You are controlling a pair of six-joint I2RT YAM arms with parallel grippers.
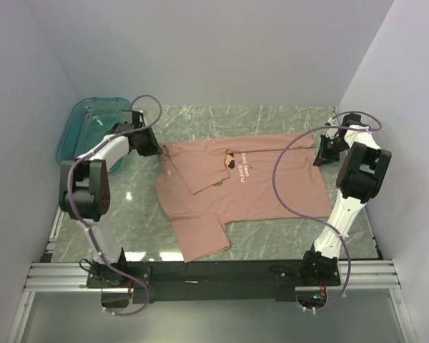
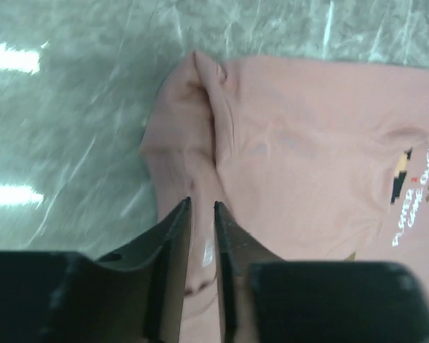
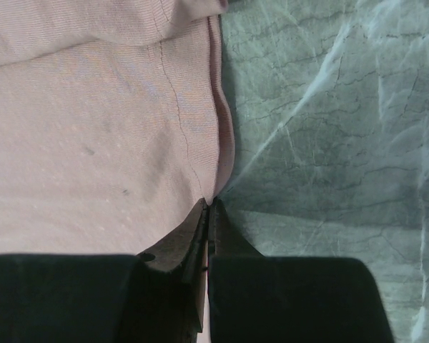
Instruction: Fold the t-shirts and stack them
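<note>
One dusty-pink t-shirt lies spread on the marble table, chest print up, with its near-left sleeve sticking out toward the front. My left gripper is at the shirt's far-left corner. In the left wrist view the gripper has its jaws close together above a bunched fold of the pink shirt, with nothing between them yet. My right gripper is at the shirt's right edge. In the right wrist view the gripper is shut on the hemmed edge of the shirt.
A teal translucent tray stands at the back left, just behind my left arm. White walls close in the table on the left, back and right. Bare marble shows behind the shirt.
</note>
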